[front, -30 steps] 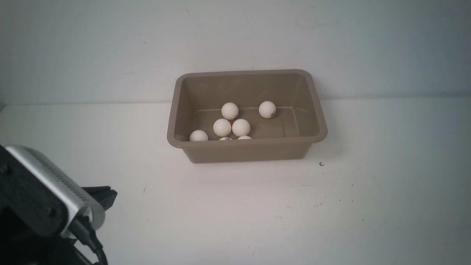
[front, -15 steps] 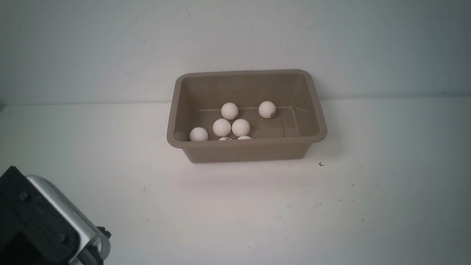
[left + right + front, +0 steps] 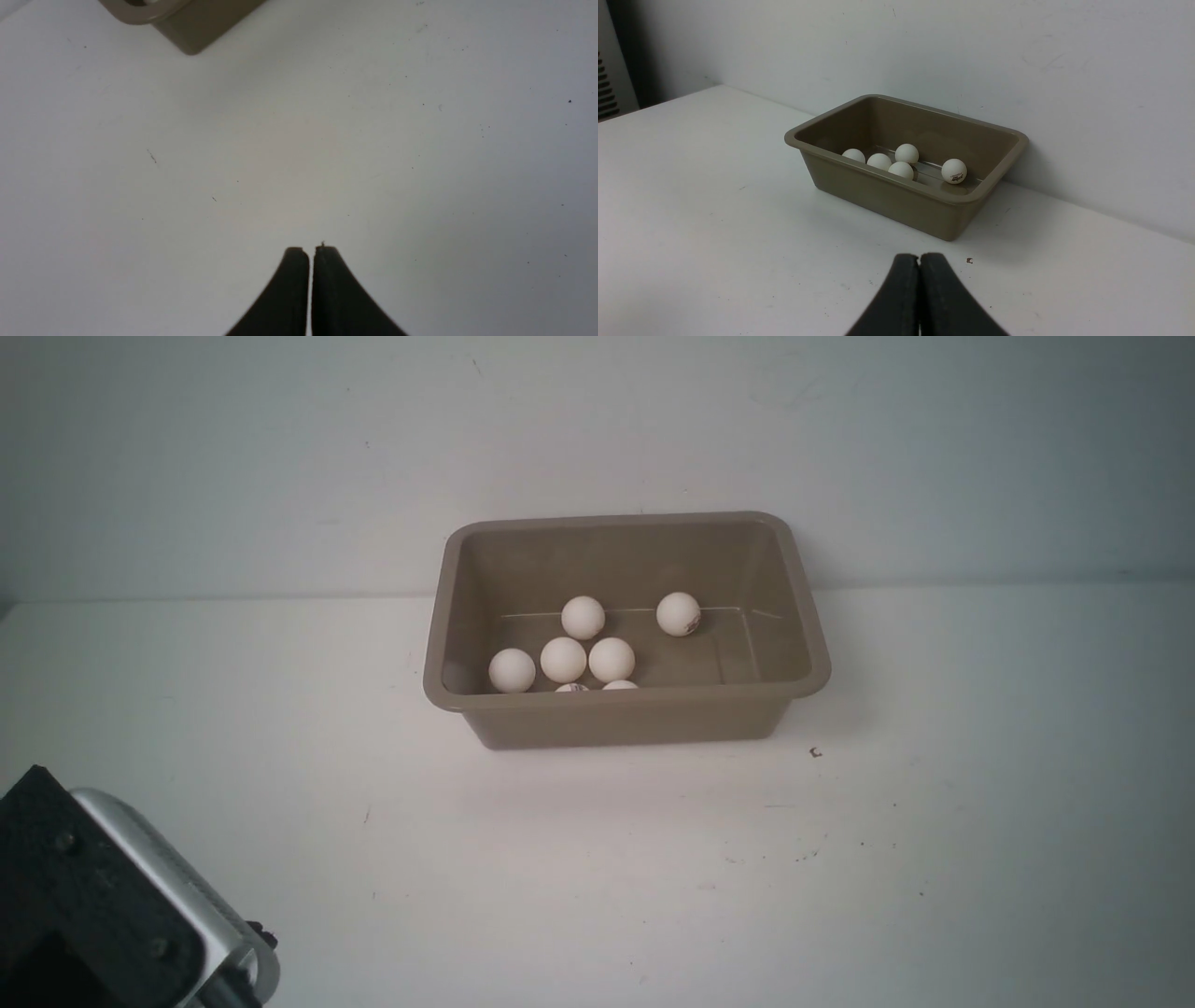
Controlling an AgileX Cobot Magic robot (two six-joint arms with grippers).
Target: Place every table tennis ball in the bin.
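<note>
table tennis balls [image 3: 563, 659] | all seen lie inside bin [image 3: 625, 719] on desk [image 3: 597, 896] | judged light, smooth, stiff, prone to roll | pinch across widest girth | left end effector [image 3: 310, 252] together, empty | right end effector [image 3: 919, 259] together, empty

left arm [image 3: 103, 905]: black, screws, ribbed silver casing | left claw [image 3: 311, 251], right claw [image 3: 919, 256]: black, curved

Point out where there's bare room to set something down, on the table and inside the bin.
The table is bare in front of the bin, out to the left arm at the near-left corner, and on both sides of it. Inside, only the right end is free; the table tennis balls crowd the left and middle.
</note>
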